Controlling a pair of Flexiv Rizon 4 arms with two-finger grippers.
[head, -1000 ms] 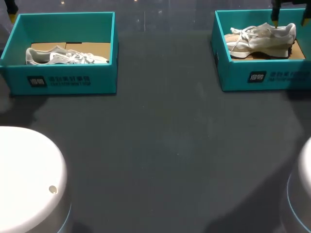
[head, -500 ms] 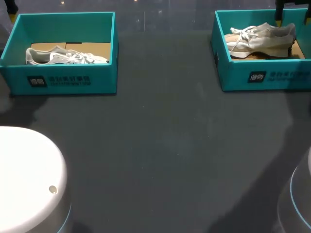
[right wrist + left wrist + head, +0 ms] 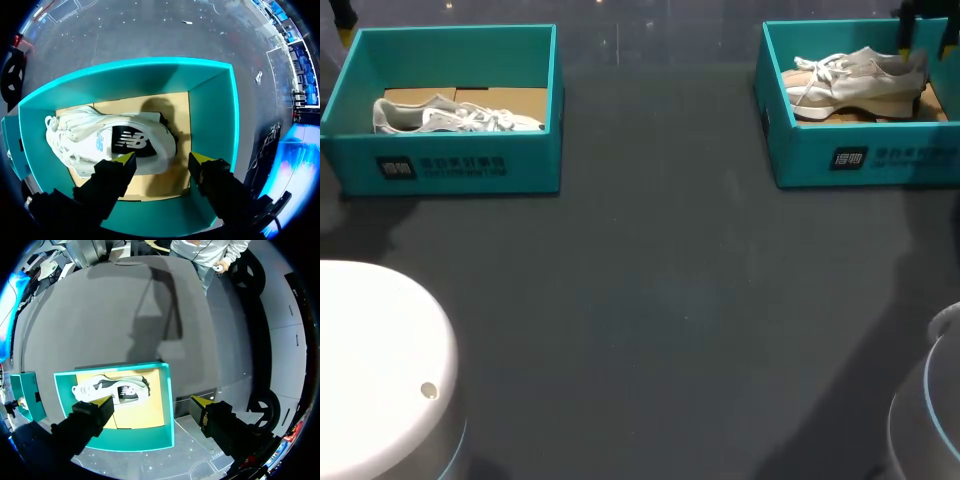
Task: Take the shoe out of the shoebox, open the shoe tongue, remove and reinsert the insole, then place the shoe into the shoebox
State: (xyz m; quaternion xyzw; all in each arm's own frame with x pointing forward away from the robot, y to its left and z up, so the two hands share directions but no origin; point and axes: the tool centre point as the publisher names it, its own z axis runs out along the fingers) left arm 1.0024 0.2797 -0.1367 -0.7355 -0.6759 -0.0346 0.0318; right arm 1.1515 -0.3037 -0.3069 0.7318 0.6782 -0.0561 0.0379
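Two teal shoeboxes stand at the far side of the table, each with one pale sneaker inside. The left shoebox (image 3: 450,165) holds a grey-white sneaker (image 3: 450,117). My left gripper (image 3: 151,401) hangs open high above that box's rim (image 3: 169,405), with the sneaker (image 3: 112,390) under one finger. The right shoebox (image 3: 860,155) holds a beige sneaker (image 3: 860,78) with white laces. My right gripper (image 3: 162,158) hovers over that sneaker's heel (image 3: 165,142), fingers apart with nothing gripped, and shows at the box's far right corner (image 3: 927,30).
The dark table surface (image 3: 660,300) stretches between and in front of the boxes. The arms' white bases sit at the near left (image 3: 380,370) and near right (image 3: 935,410). Brown cardboard lines each box floor (image 3: 180,115).
My right gripper has shifted right, toward the beige sneaker's heel end, and its fingers have drawn somewhat closer together. The left arm and both shoes stayed put.
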